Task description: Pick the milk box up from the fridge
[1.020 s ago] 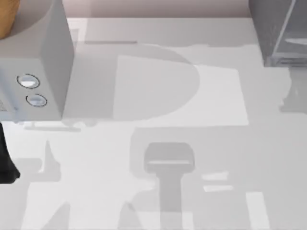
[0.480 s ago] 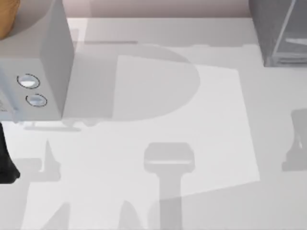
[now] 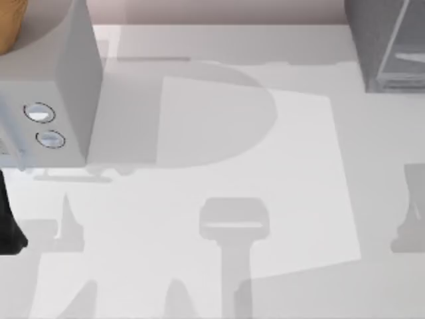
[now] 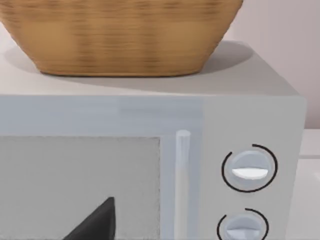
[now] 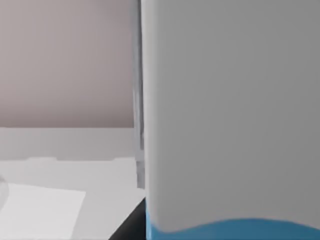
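Whether the right hand (image 5: 131, 229) is open or gripping anything cannot be told - a dark part of it juts in beside the milk box (image 5: 230, 125), which looms right up against that wrist's camera, pale above a blue band. The fridge (image 3: 385, 46) stands at the counter's (image 3: 219, 199) far right corner. The left hand (image 4: 95, 222), likewise unreadable, sits parked at the left before the dialled grey box (image 4: 150, 115) - a basket (image 4: 120, 35) on top.

- The table (image 3: 219, 166) lies bare between the lighter grey box with two dials (image 3: 46, 86) and the fridge (image 3: 385, 43).
- A woven basket (image 4: 120, 35) sits on top of that dialled box.
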